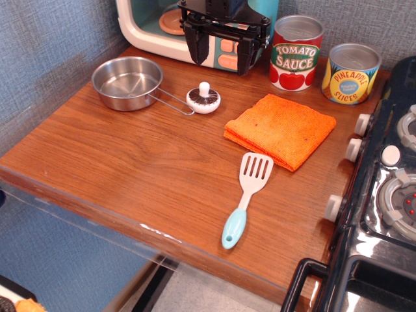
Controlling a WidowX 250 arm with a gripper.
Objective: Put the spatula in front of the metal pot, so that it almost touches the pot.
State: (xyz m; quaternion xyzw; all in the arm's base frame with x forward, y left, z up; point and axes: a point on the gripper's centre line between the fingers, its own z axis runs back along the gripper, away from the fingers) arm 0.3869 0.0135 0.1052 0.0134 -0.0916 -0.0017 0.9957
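Sitting at the far left of the wooden counter (130,169): the metal pot (127,81), shallow and shiny, upright, its thin wire handle reaching right and nearward. Resting just beside the tip of that handle, seemingly touching it: a small toy mushroom (203,99), white stem up, dark rim around the cap. Hanging above the far edge of the counter, in front of a toy microwave (146,29): the black gripper (224,55), jaws standing wide apart, pointing down, holding nothing, well clear of the counter surface. Lying nearer and to the right of the mushroom: a folded orange cloth (281,129), flat, one corner pointing nearward. Lying just near of that cloth: the spatula (246,198), flat on the counter, white slotted blade at the far end, almost touching the cloth's near edge, light blue handle running nearward and slightly left toward the counter's near edge. Staying well apart from the pot, with the open middle of the counter between them. Standing at the far right: a tomato sauce tin (296,53), and just right of it a pineapple slices tin (351,73), both upright. Bordering the counter on the right: a black toy stove (390,195) with white knobs along its left side.
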